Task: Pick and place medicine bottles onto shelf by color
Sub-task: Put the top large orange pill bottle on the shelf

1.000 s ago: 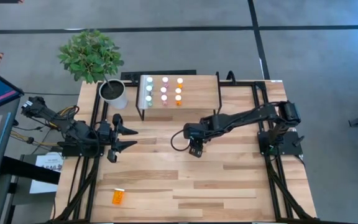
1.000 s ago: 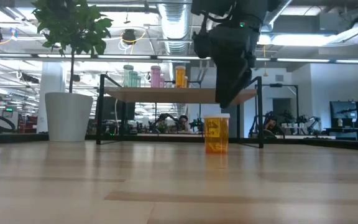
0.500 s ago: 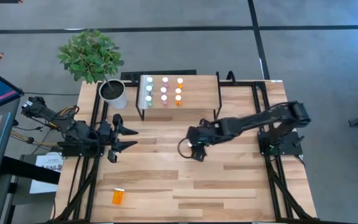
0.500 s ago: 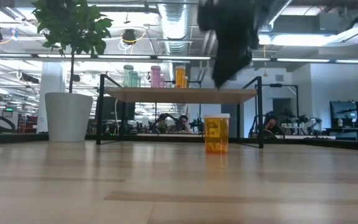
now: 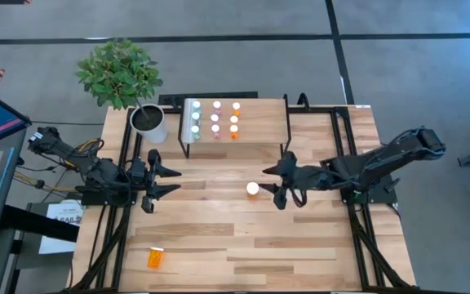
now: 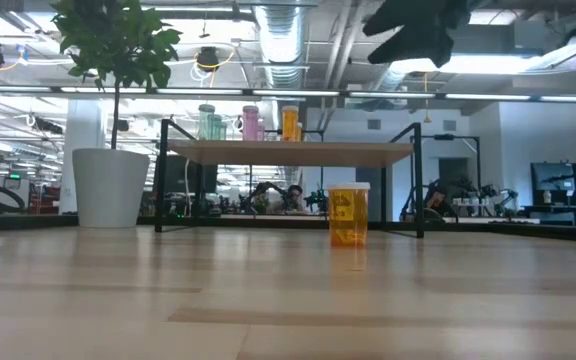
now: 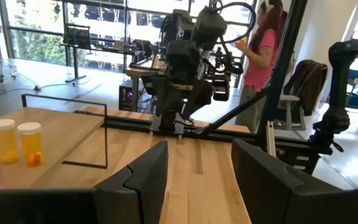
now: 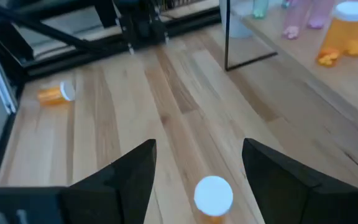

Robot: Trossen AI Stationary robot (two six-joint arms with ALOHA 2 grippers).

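Orange bottle (image 5: 253, 189): upright mid-counter (image 5: 219, 237), near side of shelf (image 5: 259, 122)
Handling: likely light, rigid, slick; best gripped around body under cap
Right gripper (image 5: 281, 181): wide, empty, just right of bottle
Left gripper (image 5: 163, 180): parted, empty, far left

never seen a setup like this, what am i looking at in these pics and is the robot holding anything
These are two dark robot arms at a wooden table, each ending in a two-finger gripper. One picture looks straight down, one looks level across the tabletop, and one comes from a camera on each wrist.

At the far side, a low shelf carries small white-capped medicine bottles in rows of green, pink and orange. A potted plant stands beside it. One orange bottle stands upright mid-table; another orange bottle lies on its side near the front edge.

The right gripper is open, empty and raised next to the standing bottle. The left gripper waits open and empty at the left.
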